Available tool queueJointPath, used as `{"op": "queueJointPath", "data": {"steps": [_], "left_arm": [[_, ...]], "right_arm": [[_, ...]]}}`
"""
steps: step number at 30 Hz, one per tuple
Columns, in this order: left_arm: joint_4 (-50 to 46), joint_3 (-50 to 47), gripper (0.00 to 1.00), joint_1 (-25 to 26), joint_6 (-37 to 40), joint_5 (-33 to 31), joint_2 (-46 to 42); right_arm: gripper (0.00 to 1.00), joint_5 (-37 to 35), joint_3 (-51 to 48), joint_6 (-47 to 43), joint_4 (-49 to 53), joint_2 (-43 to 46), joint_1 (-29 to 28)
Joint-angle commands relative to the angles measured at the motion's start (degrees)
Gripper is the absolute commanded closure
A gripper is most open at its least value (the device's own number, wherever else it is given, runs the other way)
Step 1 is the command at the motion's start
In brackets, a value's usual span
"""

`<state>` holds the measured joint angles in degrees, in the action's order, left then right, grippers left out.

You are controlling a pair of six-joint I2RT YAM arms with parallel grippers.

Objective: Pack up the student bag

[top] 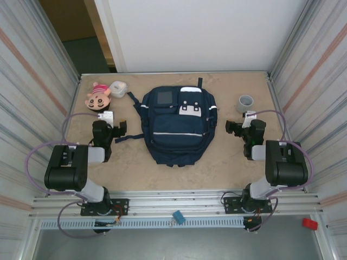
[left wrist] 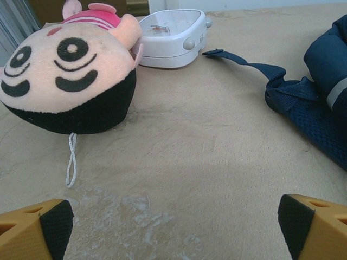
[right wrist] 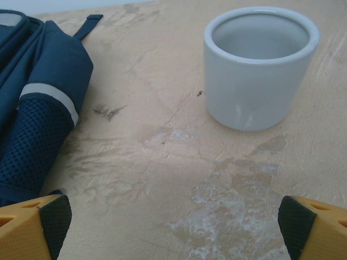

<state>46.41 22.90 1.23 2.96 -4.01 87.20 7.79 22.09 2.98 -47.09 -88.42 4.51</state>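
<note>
One backpack (top: 178, 123) lies flat between the two grippers. To its left sit one plush toy head (left wrist: 65, 70) and one white plastic box (left wrist: 172, 33); the print on the box lid is too small to read. To its right stands one pale cup (right wrist: 260, 65), upright. The left gripper (left wrist: 176, 227) is released and spread wide, and so is the right gripper (right wrist: 173, 227).

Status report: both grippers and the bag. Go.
Left gripper and right gripper: jaws open, empty. Student bag flat between them. Plush toy, white case, pale cup loose on the table, outside it.
</note>
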Motion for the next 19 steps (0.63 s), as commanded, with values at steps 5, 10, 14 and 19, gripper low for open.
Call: {"op": "queueJointPath", "data": {"steps": [5,10,14,19], "left_arm": [[0.02,-0.04,0.02,0.3,-0.35,0.76,-0.63],[0.08,-0.04,0.01,0.28,-0.39,0.71,-0.62],[-0.24,0.3,0.01,0.33,-0.33,0.76,-0.3],[0.0,0.04,0.01,0.39,-0.2,0.87,-0.54]], "right_arm": [[0.01,0.56,0.67,1.23,-0.1,0.03,-0.09],[0.01,0.56,0.68,1.18,-0.11,0.0,-0.1],[0.01,0.56,0.68,1.22,-0.11,0.0,-0.12],[0.01,0.56,0.68,1.2,-0.11,-0.08,-0.11]]}}
